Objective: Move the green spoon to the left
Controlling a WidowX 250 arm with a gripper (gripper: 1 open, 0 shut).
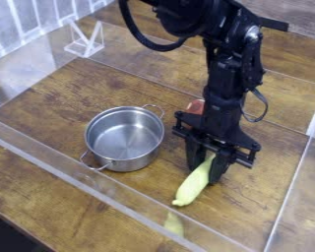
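Right of centre in the frame, the gripper [208, 162] points straight down, its fingers partly closed around the upper end of the green spoon [195, 184]. The spoon slants toward the lower middle of the frame on the wooden table [55, 187], right of the steel pot [125, 137].
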